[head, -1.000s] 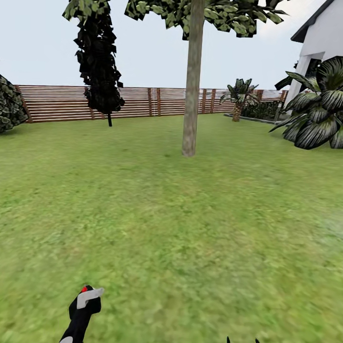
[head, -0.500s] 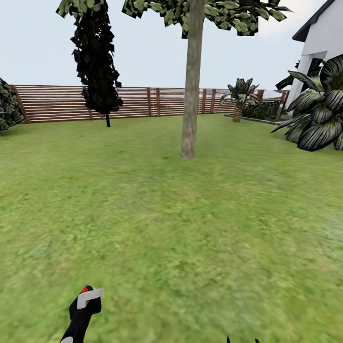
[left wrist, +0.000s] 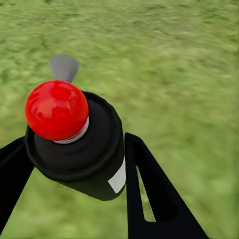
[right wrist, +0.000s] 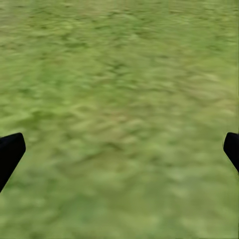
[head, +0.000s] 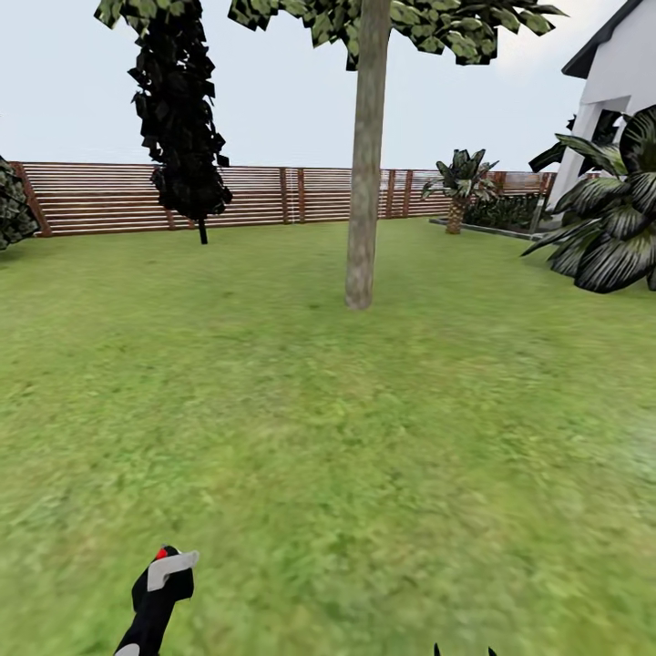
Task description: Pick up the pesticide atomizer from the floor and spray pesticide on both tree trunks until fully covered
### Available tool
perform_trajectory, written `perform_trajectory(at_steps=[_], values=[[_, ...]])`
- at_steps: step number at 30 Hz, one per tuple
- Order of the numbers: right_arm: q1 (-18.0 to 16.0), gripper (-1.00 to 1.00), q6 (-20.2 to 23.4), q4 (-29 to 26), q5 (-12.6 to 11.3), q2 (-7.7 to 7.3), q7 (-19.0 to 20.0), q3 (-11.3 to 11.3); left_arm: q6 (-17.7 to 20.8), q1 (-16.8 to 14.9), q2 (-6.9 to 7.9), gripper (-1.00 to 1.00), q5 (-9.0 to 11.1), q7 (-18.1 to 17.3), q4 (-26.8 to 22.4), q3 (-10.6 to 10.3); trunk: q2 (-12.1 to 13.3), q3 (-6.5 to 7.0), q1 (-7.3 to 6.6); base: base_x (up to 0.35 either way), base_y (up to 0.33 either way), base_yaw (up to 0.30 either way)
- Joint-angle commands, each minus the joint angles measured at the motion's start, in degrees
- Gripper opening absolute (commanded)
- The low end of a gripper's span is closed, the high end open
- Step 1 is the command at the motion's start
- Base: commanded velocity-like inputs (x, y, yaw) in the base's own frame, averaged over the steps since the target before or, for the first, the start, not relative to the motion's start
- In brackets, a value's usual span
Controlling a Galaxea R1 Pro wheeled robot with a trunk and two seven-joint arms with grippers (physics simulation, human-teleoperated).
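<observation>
Between the two black fingers (left wrist: 149, 184) of the left pincer (left wrist: 74, 164), gripped the pesticide atomizer (left wrist: 79, 149) by its black round body, one finger pressed to each side. Noted a glossy red knob (left wrist: 56, 109) on its top and a grey nozzle (left wrist: 63, 67) jutting out beyond the knob, away from the pincer. From the head view, made out the same atomizer (head: 162, 583) low down, grey nozzle aimed forward and slightly toward the right pincer's side. Found the right pincer (right wrist: 119, 149) spread wide and holding nothing, with just its two dark fingertips (right wrist: 10, 152) at the edges over blurred grass; in the head view, caught its tips (head: 465, 651) level with the atomizer and well apart from it.

Under and ahead of both pincers, saw nothing but open lawn (head: 364, 437). Far ahead of the left pincer, roughly midway between the lines of the two pincers, spotted the tree trunk (head: 364, 182): smooth, tan-grey, leaning slightly, with a green crown (head: 410, 23) at its top. Well apart from the atomizer, no contact. Farther out, beyond the left pincer, marked a dark narrow tree (head: 182, 137) and a bush (head: 11, 205). Beyond the right pincer, marked a large-leaved palm plant (head: 610, 228) and a white house (head: 620, 82). Farthest off, traced a brown slatted fence (head: 109, 196), with a short palm (head: 458, 182) before it.
</observation>
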Motion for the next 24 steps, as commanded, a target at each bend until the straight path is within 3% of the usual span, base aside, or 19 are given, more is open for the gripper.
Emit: perform_trajectory(at_steps=[1, 24], values=[[-0.03, 1.0, -0.13, 0.03, 0.29, 0.01, -0.01, -0.35, -0.17, -0.05, 0.01, -1.0, 0.23, -0.03, 0.03, -0.02, -0.02, -0.05, 0.02, 0.338, -0.074, 0.0], [-0.03, 1.0, -0.13, 0.03, 0.18, 0.06, -0.07, -0.4, -0.17, -0.03, 0.08, -1.0, 0.23, -0.03, 0.02, -0.02, -0.02, -0.05, 0.02, 0.338, -0.078, 0.0]])
